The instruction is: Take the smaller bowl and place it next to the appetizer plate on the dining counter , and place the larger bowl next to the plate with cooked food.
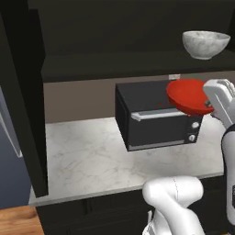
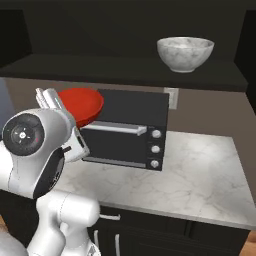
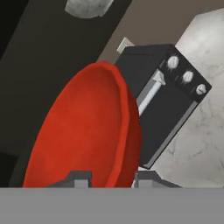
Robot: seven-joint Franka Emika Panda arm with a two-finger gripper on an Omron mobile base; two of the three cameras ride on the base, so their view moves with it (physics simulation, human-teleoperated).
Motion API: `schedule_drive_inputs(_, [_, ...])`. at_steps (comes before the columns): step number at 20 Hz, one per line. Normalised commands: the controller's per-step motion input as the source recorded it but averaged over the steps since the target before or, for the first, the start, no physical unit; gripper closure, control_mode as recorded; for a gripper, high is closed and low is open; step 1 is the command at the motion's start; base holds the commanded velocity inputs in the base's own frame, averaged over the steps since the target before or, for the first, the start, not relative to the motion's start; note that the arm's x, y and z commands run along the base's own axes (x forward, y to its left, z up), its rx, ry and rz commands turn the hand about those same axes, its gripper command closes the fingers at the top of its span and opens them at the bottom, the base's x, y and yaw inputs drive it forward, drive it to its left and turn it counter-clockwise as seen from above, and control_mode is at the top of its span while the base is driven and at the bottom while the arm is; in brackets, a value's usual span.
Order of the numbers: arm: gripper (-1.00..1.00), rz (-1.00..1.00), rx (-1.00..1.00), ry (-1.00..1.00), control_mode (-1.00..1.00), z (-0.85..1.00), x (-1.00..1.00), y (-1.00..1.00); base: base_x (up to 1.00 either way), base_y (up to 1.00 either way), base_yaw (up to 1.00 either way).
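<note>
Gripping the rim of the smaller bowl (image 3: 87, 131), the gripper (image 3: 107, 178) has its two dark fingertips set one on each side of the bowl wall in the hand view, one inside the bowl and one outside. That view alone shows the clamp; in the left base view the white hand only meets the bowl (image 1: 187, 96) at its right edge, and in the right base view the bowl (image 2: 82, 105) is partly hidden behind the arm. The bowl is glossy, plain red and shallow, and it is held tilted in the air in front of the top of the black oven (image 1: 158, 117).

The oven is a matt black box with a pale bar handle and three small round knobs (image 2: 156, 148), which the right base view shows most plainly. It stands on a white-grey veined marble worktop (image 1: 87, 156).

The larger bowl (image 2: 185, 52), deep and wide with a grey-white marbled finish, sits upright on the dark shelf (image 2: 100, 67) above the oven.
</note>
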Motion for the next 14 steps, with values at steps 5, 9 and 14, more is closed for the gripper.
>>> schedule_drive_inputs(5, [1.0, 0.0, 0.0, 0.0, 1.0, 0.0, 0.0, 0.0, -1.0, -0.25, -0.01])
schedule_drive_inputs(9, [1.0, 0.0, 0.0, 0.0, 1.0, 0.0, 0.0, 0.0, -1.0, 0.01, 0.19])
schedule_drive_inputs(14, [1.0, 0.0, 0.0, 0.0, 1.0, 0.0, 0.0, 0.0, -1.0, 0.36, 0.26])
